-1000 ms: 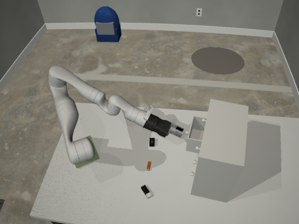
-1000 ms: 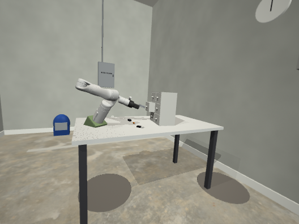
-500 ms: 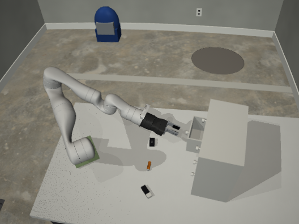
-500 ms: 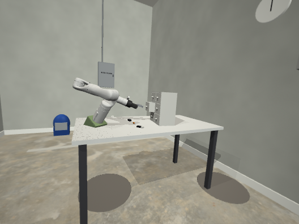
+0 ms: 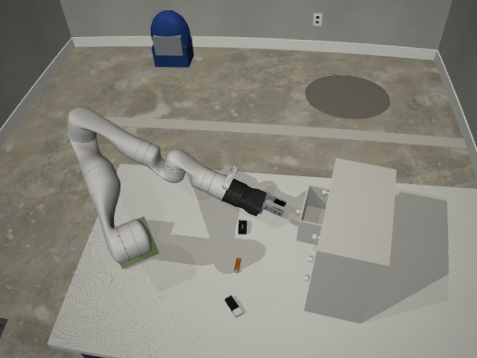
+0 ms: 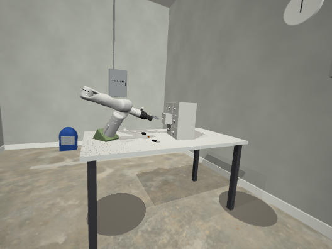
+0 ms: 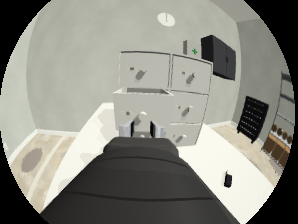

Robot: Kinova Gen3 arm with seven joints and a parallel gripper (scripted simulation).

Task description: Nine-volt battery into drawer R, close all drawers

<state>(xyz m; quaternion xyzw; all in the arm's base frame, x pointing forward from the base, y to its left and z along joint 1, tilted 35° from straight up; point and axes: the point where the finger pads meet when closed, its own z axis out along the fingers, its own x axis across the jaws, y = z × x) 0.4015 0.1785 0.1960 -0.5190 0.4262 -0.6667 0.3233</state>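
1. Since one drawer (image 5: 314,205) of the chest (image 5: 361,208) is already hanging out toward the arm, I'd say the opening step is basically done. It doesn't look far enough out to droop. I can't read the letters in any view, so I can't confirm it's the R one.
2. Seen from the top, the gripper (image 5: 276,207) sits just off the drawer front, at about 9 o'clock from it, up off the table (image 5: 181,316) and level with that drawer. Its fingers are part spread with nothing pinched between them. That fits a tool that was working a knob rather than carrying anything.
3. My best guess for the nine-volt battery (image 5: 243,227) is the small black block on the table with pale marks on top, at roughly 7 o'clock from the gripper and close by. So it's not in the drawer yet.
4. Further out at 7 o'clock there's an orange cell (image 5: 237,264), and past that a black-and-white block (image 5: 235,306). Both should stay on the table, though that block could honestly be mistaken for the battery.
5. Next up, I reckon: swing down onto the black block, carry it over the open tray, drop it in and push the drawer shut gently so the chest doesn't slide.
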